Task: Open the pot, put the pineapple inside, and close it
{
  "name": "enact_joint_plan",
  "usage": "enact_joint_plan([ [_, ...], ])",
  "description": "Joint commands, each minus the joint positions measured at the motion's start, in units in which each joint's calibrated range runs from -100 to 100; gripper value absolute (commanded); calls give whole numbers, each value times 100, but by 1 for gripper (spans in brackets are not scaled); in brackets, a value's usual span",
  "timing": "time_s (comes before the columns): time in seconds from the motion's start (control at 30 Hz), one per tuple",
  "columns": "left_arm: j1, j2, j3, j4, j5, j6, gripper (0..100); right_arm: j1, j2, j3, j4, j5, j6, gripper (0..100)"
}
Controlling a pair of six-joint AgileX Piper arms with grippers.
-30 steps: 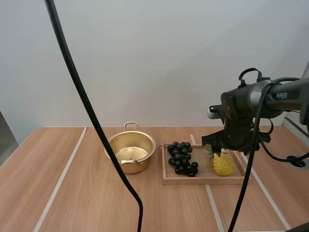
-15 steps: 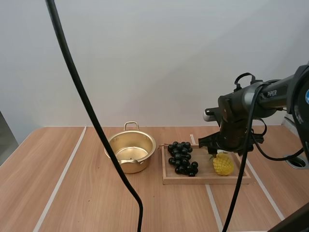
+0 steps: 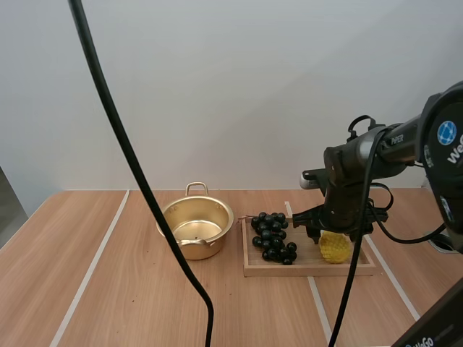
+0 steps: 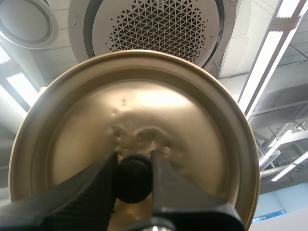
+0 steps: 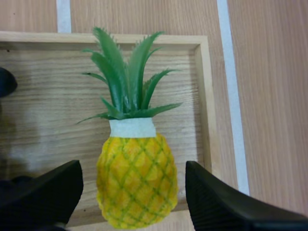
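A golden pot (image 3: 196, 228) stands open on the table, left of the wooden tray (image 3: 311, 269). Its golden lid (image 4: 144, 120) is held up in the air by my left gripper (image 4: 134, 178), whose fingers pinch the black knob (image 4: 133, 177). A yellow pineapple (image 5: 136, 179) with green leaves lies in the tray's right part (image 3: 334, 247). My right gripper (image 5: 132, 190) hangs just above the pineapple, open, one finger on each side of the fruit's body. In the high view my right gripper (image 3: 334, 237) covers the pineapple's top.
A bunch of dark grapes (image 3: 273, 236) lies in the tray's left half, close to the pineapple. The tray's raised rim (image 5: 204, 96) runs beside the fruit. White stripes (image 3: 92, 267) cross the wooden table.
My right arm has moved left and down, from above and beside the pineapple to straddling it. The pot, tray and grapes have not moved.
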Motion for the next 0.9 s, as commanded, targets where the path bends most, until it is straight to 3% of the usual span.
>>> enact_joint_plan([
  [0.0,10,18,-37,3,-32,9,0,-22,121,-59,-13,17,-57,100],
  [0.43,10,18,-37,3,-32,82,0,-22,399,-59,-544,-311,-11,100],
  [0.47,10,18,-37,3,-32,82,0,-22,399,-59,-632,-346,39,96],
  [0.5,10,18,-37,32,-32,84,0,-22,415,-59,-674,-347,84,84],
  [0.53,10,18,-37,69,-32,84,0,-22,418,-59,-750,-347,218,59],
  [0.6,10,18,-37,112,-32,84,0,-22,449,-59,-928,-305,573,0],
  [0.87,10,5,-37,234,-32,84,0,-22,413,-81,-1438,-120,938,0],
])
